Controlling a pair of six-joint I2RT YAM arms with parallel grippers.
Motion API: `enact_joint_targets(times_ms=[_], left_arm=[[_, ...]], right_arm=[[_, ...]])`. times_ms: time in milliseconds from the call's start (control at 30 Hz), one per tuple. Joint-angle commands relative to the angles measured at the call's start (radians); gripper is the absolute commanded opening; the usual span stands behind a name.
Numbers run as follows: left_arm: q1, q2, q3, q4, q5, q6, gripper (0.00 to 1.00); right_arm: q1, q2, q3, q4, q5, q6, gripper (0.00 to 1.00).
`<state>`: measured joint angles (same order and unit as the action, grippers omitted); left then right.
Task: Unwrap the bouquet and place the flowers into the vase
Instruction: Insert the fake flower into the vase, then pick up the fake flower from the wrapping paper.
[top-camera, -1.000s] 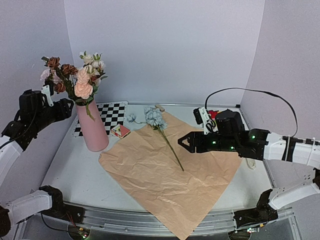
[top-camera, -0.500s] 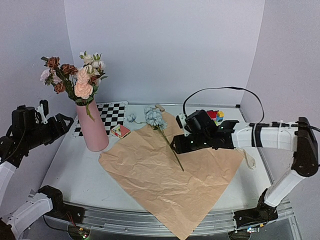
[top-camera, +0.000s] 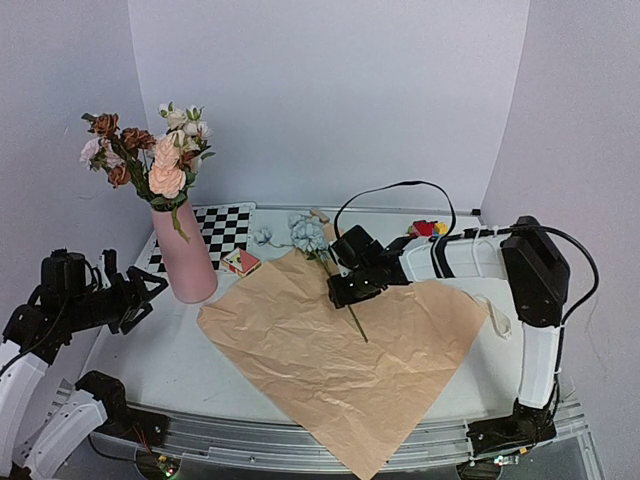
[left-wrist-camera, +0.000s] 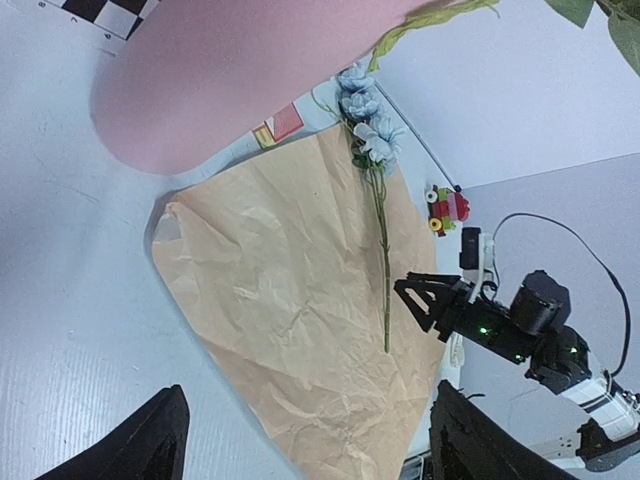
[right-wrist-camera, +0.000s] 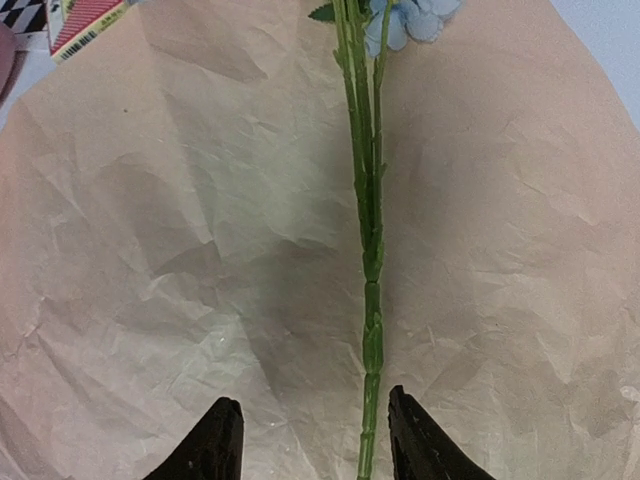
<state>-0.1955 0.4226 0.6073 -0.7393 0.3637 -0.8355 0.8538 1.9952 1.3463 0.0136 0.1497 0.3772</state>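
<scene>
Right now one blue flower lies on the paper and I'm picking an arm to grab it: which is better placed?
Right. The right hand hovers open over the blue flower on the paper; the left hand sits away, left of the vase.

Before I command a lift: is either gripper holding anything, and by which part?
Nothing. The right gripper hangs with jaws open astride the blue flower's stem, not gripping it; the left gripper is open and empty.

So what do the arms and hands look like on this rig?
The left arm and right arm match: white link shells, black joint housings. The left hand and right hand are black, each with two tapered pointed fingers. A black cable arcs above the right arm, and small green lights show near its wrist.
</scene>
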Motion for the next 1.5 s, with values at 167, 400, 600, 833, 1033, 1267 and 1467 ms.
enact_joint_targets(times_ms=[167,400,600,833,1033,1267,1467], left_arm=[[0.001,-0.037,-0.043,0.011,0.055,-0.047,0.84],[0.001,-0.030,-0.048,0.013,0.058,-0.043,0.84],[0.001,-0.020,-0.050,0.020,0.061,-0.042,0.85],[0.001,0.013,-0.058,0.078,0.081,-0.054,0.84],[0.001,0.054,-0.049,0.147,0.098,-0.071,0.84],[0.000,0.068,-0.036,0.185,0.106,-0.100,0.84],[0.000,0.074,-0.038,0.205,0.113,-0.116,0.84]], right_arm=[[-0.005,0.104,0.094,-0.080,0.095,-0.034,0.44],[-0.007,0.169,0.137,-0.100,0.139,-0.050,0.37],[-0.008,0.183,0.159,-0.121,0.171,-0.053,0.10],[-0.007,0.055,0.097,-0.121,0.183,-0.026,0.00],[-0.007,-0.093,0.032,-0.109,0.176,-0.019,0.00],[-0.007,-0.305,-0.114,-0.054,0.091,0.006,0.00],[-0.007,-0.548,-0.293,0.061,0.006,0.031,0.00]])
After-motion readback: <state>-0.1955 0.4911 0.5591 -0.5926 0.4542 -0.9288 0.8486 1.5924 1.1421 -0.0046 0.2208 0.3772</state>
